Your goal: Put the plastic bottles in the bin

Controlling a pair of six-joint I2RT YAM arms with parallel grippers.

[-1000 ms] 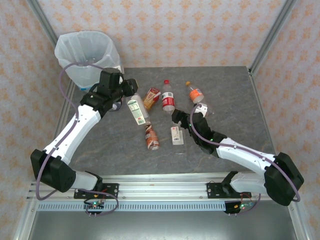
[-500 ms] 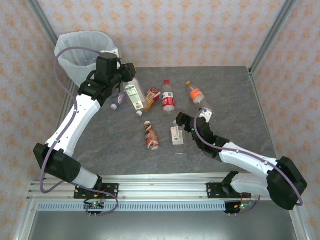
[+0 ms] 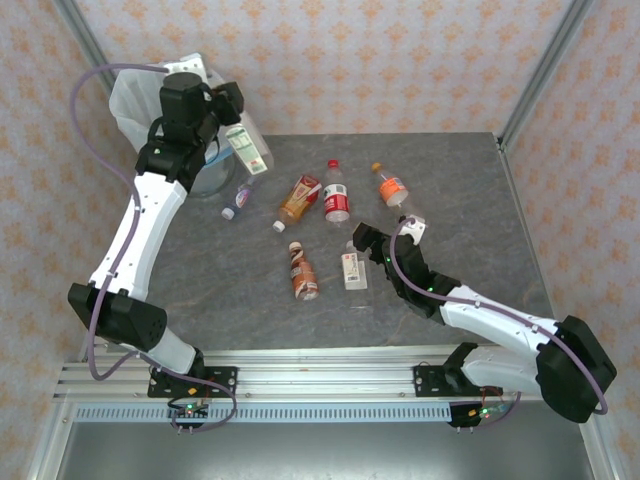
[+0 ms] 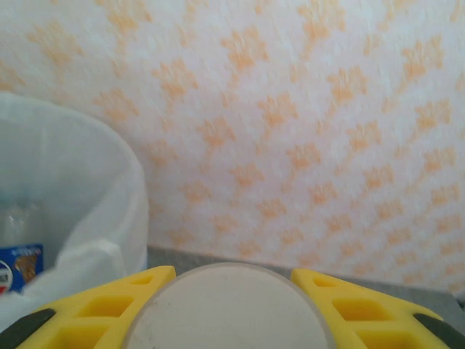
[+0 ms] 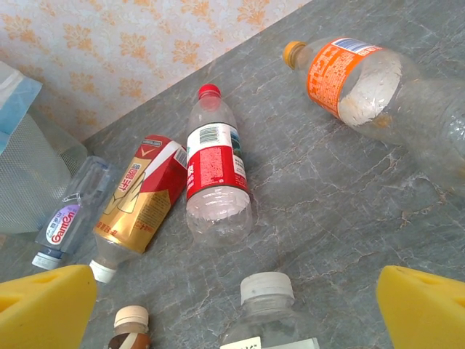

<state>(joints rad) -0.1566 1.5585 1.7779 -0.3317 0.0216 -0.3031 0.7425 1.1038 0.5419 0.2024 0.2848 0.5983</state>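
Left claw [image 3: 231, 122] is clamped tight on the base of a white-label bottle [image 3: 248, 148], held up just beside the bin [image 3: 128, 105] at the tabletop's [image 3: 470, 200] 10 o'clock corner, not dropped yet. A blue-labelled item [image 4: 18, 265] sits inside the bin, probably a bottle already done. Right claw [image 3: 366, 238] is wide open and empty, hovering over a clear white-capped bottle [image 5: 267, 302]. Six bottles lie from centre toward 12 o'clock. Most of the job is left, I'd say.

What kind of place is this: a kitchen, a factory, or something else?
Probably a lab test booth, not a home: the left arm and right arm bolted to a metal rail, wallpapered panels in aluminium posts, plastic bottles strewn on the table.
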